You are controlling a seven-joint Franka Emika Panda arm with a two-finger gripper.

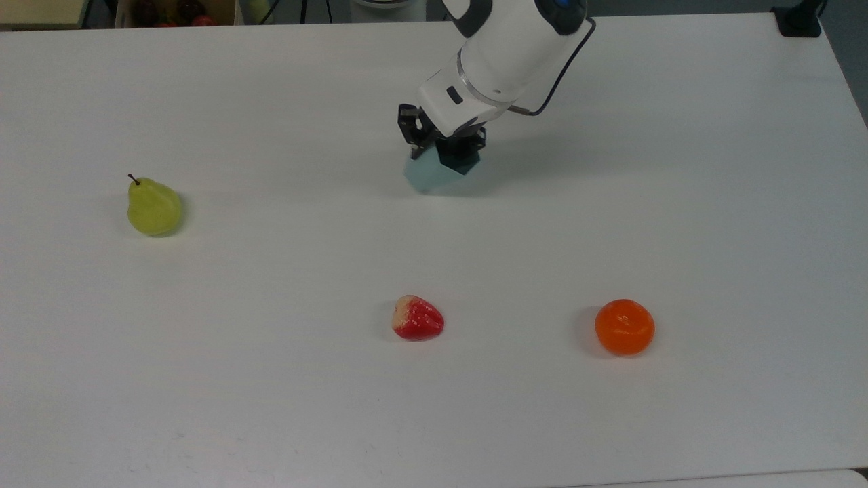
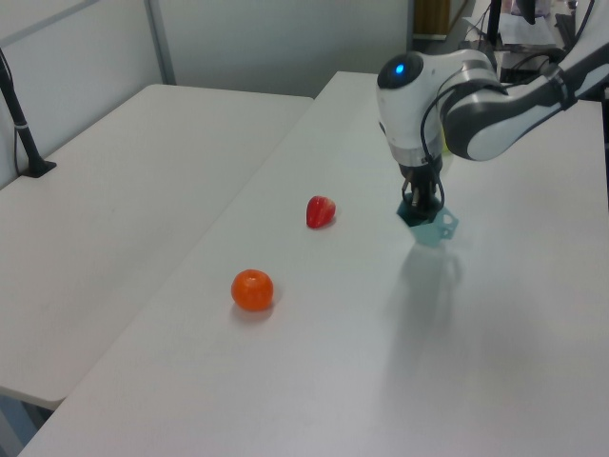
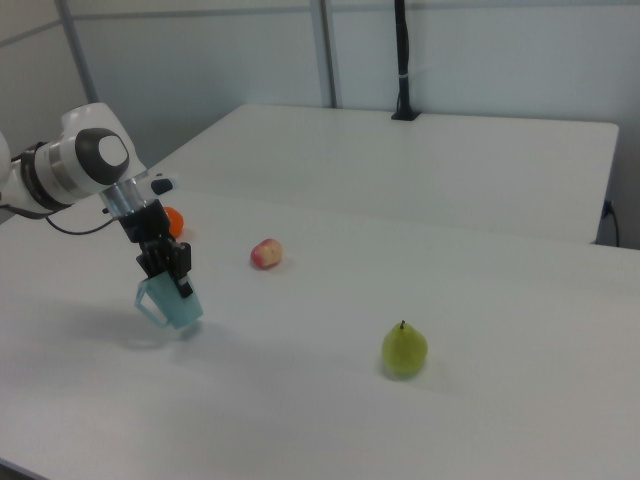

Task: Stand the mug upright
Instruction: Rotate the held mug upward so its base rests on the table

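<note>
White table (image 1: 203, 379), tool (image 1: 444, 139) gripping tilted mug (image 1: 424, 175)

One mug (image 1: 426, 174), one pear (image 1: 154, 207), one strawberry (image 1: 418, 318), one orange (image 1: 624, 327) — four things on one table (image 1: 271, 407).

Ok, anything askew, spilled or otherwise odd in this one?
Only the mug: the gripper holds it by the rim, tilted rather than upright, and it seems raised off the table. The pear, strawberry and orange lie undisturbed; nothing is spilled or damaged.
</note>
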